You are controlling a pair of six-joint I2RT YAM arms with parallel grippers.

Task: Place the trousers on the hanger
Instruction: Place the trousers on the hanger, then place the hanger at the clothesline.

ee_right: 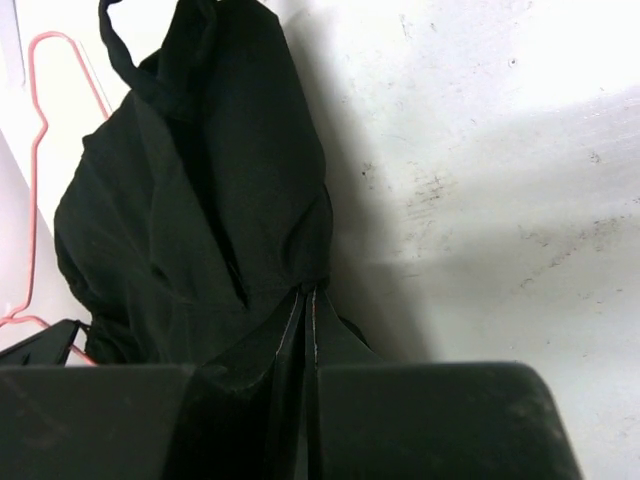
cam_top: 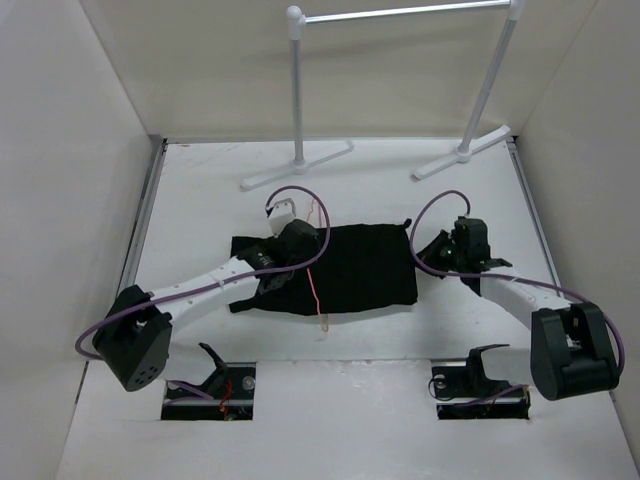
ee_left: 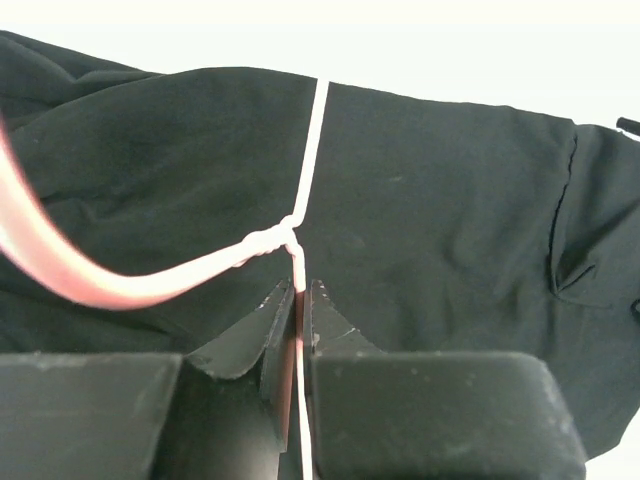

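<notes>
The black trousers [cam_top: 355,268] lie folded flat mid-table. The thin pink hanger [cam_top: 314,285] lies across their left part, its wire running from far to near. My left gripper [cam_top: 305,250] is over the trousers' left side. In the left wrist view it [ee_left: 300,292] is shut on the hanger [ee_left: 310,150] just below the twisted neck, with the trousers [ee_left: 440,220] underneath. My right gripper [cam_top: 432,250] is at the trousers' right edge. The right wrist view shows it [ee_right: 310,292] shut beside a bunched fold of the trousers [ee_right: 200,200], with the hanger [ee_right: 38,130] at the far left.
A grey rail rack [cam_top: 400,12] with white joints stands at the back, its feet [cam_top: 300,165] on the table behind the trousers. White walls close the left, right and back sides. Two cut-outs [cam_top: 208,385] holding black parts sit by the arm bases.
</notes>
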